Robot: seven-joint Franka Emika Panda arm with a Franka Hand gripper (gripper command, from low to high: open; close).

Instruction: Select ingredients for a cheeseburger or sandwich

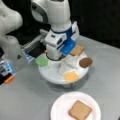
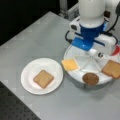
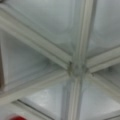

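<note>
1. Evidently, the round white divided tray (image 1: 53, 76) serves as the stock of pieces: its raised ribs meet at a hub (image 3: 75, 68) and split it into wedge compartments, so each ingredient lies apart from the others and can be lifted alone.
2. The robot's white-and-blue gripper (image 1: 55, 55) hangs low over the tray in both front views, on the side near the flat red disc (image 1: 42, 61). Its fingertips are hidden behind its own body, so whether the fingers are spread or pinching something cannot be told.
3. The wrist view looks straight down onto the ribs and bare compartments, with only a sliver of the flat red disc (image 3: 15, 117) at its bottom edge; no fingers show there.
4. The big round white paper plate (image 2: 28, 85) sits on the grey table just beside the tray, and is judged to be the assembly spot.
5. The sandwich so far is one tan-brown toast square (image 2: 43, 78) lying flat near the plate's middle, with nothing on it.
6. In the tray remain a second tan-brown toast square (image 2: 111, 69), a dark brown round patty (image 2: 90, 78) and a yellow-orange cheese square (image 2: 70, 64), each in its own wedge, flat and slightly overhanging the rim.
</note>
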